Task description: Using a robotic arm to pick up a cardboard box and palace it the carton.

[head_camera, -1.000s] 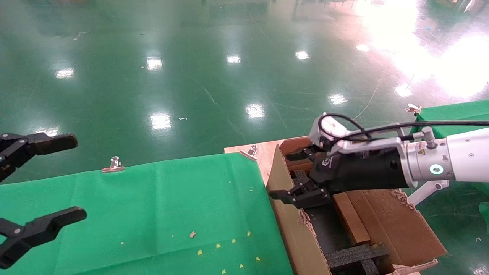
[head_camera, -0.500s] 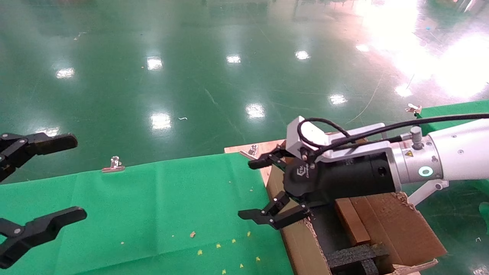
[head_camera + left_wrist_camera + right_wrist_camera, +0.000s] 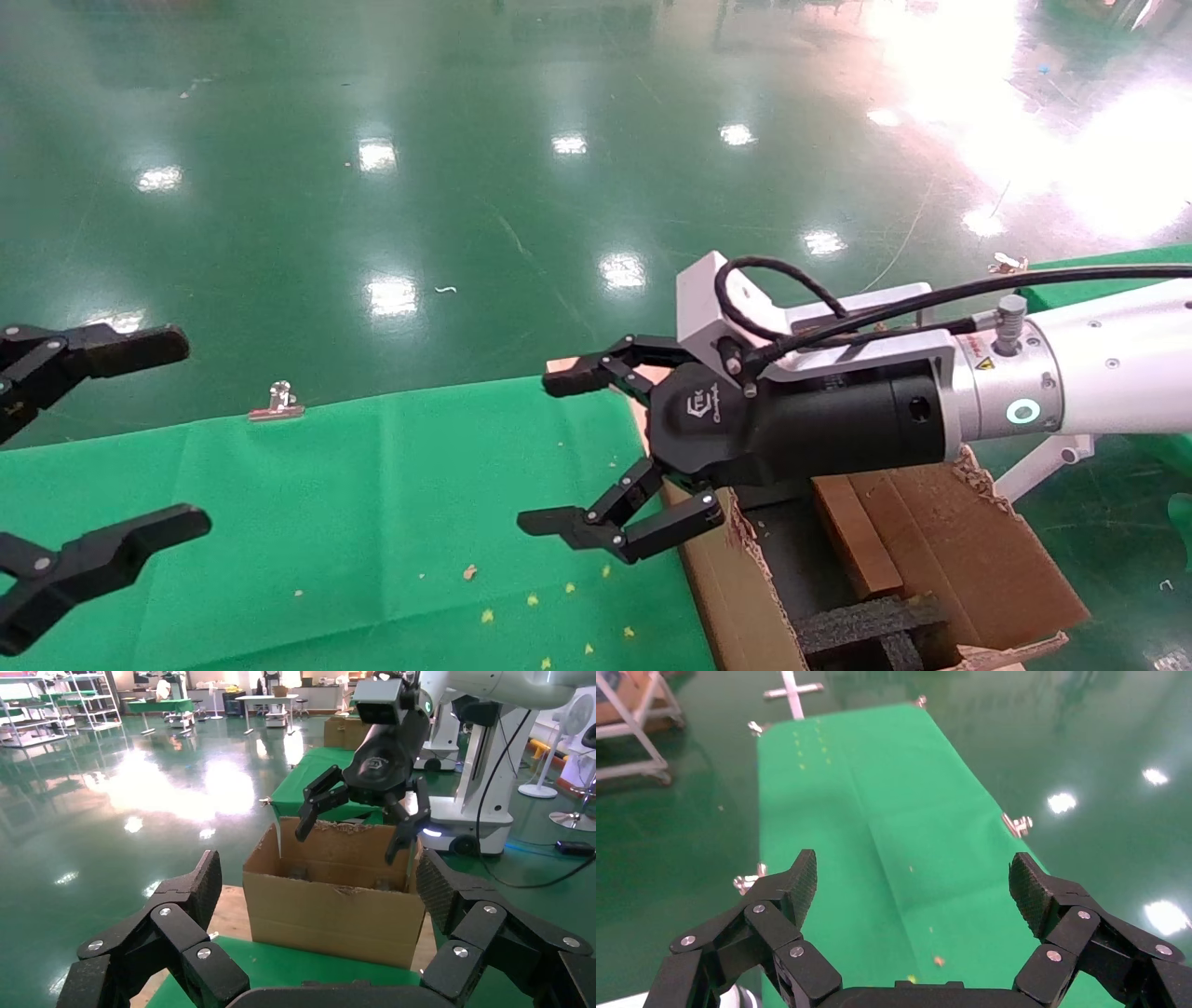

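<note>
R gripper (image 3: 568, 452) spread wide, empty, over green cloth (image 3: 372, 503).
Carton (image 3: 931, 550) behind it, partly hidden; L gripper (image 3: 93, 447) wide, parked.

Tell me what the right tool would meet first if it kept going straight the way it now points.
Probably nothing soon: the open right tool points out over the green cloth, which looks bare ahead. Farther along that line sits the left tool, though depth is unclear.

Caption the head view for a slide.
Right pincer, open and empty, reaches from the carton over the green cloth; left pincer waits open.
</note>
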Robot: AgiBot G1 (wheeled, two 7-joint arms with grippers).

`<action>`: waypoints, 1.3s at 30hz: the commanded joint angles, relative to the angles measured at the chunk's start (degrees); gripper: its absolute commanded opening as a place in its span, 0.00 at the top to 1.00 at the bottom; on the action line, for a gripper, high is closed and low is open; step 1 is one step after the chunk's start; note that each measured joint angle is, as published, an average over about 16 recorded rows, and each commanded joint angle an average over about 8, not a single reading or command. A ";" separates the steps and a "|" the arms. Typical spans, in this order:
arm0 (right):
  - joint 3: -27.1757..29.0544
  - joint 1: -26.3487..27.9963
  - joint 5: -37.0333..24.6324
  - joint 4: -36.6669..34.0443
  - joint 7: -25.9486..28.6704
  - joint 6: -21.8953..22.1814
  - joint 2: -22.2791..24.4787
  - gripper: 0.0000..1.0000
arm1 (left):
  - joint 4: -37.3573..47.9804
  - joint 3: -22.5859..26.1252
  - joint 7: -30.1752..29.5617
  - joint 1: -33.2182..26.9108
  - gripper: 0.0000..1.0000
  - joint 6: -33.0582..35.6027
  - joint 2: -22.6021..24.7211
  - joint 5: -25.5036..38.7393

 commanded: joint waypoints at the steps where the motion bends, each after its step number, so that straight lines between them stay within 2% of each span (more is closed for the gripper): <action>1: 2.92 -1.85 0.09 -0.16 -0.45 -1.18 -0.56 0.00 | 0.00 0.00 0.00 0.00 0.00 0.00 0.00 0.00; 27: 39.25 -24.84 1.24 -2.20 -6.00 -15.93 -7.51 0.00 | 0.00 0.00 0.00 0.00 0.00 -0.01 0.00 0.00; 33: 42.63 -26.94 1.33 -2.41 -6.49 -17.30 -8.16 0.00 | 0.02 0.00 0.00 0.02 0.00 -0.02 -0.01 0.00; 39: 41.70 -26.40 1.34 -2.38 -6.41 -16.96 -8.02 0.00 | 0.02 0.00 0.00 0.02 0.00 -0.02 -0.01 0.00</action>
